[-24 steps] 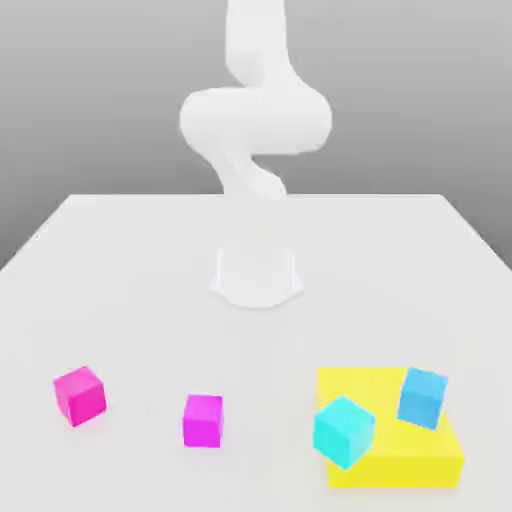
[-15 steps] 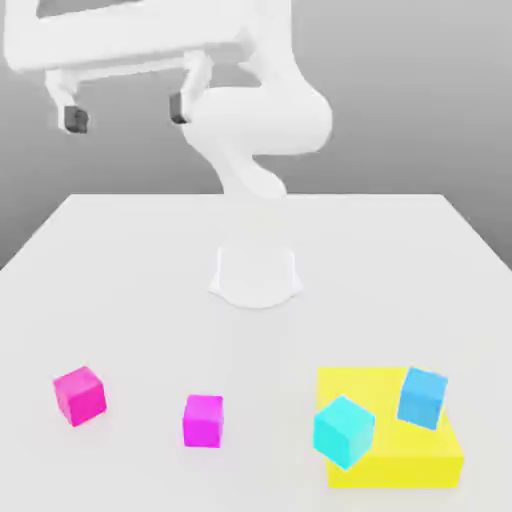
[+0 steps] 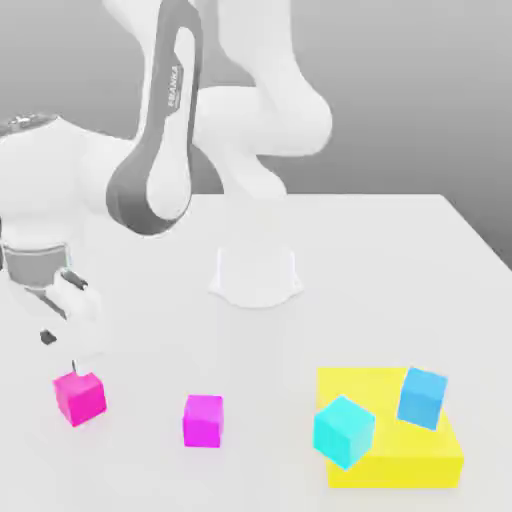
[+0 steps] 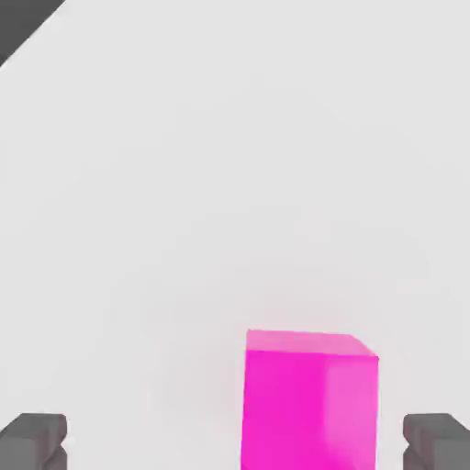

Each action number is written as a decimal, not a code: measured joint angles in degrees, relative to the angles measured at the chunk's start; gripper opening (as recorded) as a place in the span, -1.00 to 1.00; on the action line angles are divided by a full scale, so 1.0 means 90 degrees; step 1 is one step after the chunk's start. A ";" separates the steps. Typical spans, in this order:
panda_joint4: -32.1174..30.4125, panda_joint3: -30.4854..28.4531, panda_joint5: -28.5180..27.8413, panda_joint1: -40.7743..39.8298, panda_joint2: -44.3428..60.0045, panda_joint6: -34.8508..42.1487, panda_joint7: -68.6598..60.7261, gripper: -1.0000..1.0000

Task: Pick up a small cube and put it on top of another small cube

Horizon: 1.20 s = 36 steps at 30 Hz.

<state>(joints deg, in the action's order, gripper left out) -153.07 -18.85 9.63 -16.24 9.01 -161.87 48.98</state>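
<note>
The small hot-pink cube (image 3: 80,397) sits on the white table near the front, at the exterior view's left. My gripper (image 3: 62,350) hangs just above and slightly behind it, open, with nothing in it. In the hand view the same cube (image 4: 310,399) lies between my two dark fingertips (image 4: 35,441), closer to one of them, and my gripper (image 4: 235,450) touches nothing. A more purplish magenta cube (image 3: 203,420) of like size rests on the table to the exterior view's right of the pink one, well apart from it.
A flat yellow block (image 3: 400,460) lies at the front on the exterior view's right, with a cyan cube (image 3: 343,431) at its edge and a blue cube (image 3: 423,398) tilted on it. The arm's round base (image 3: 256,275) stands mid-table.
The arm has swung down from high above the table to just over the hot-pink cube at the exterior view's left. The cubes have not moved.
</note>
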 joint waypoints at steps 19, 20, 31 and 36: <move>-0.0027 0.0338 -0.0179 -0.0393 0.0037 -0.0045 0.0139 -1.00; -0.0053 0.0350 -0.0322 -0.0348 -0.0143 0.0109 0.0210 -1.00; 0.0470 0.2272 -0.0596 0.2710 -0.1163 0.1644 -0.1574 -1.00; 0.0697 0.2935 -0.0871 0.3964 -0.1516 0.2193 -0.2262 -1.00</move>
<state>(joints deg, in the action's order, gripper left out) -146.79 7.57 1.80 19.44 -4.63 -142.13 28.62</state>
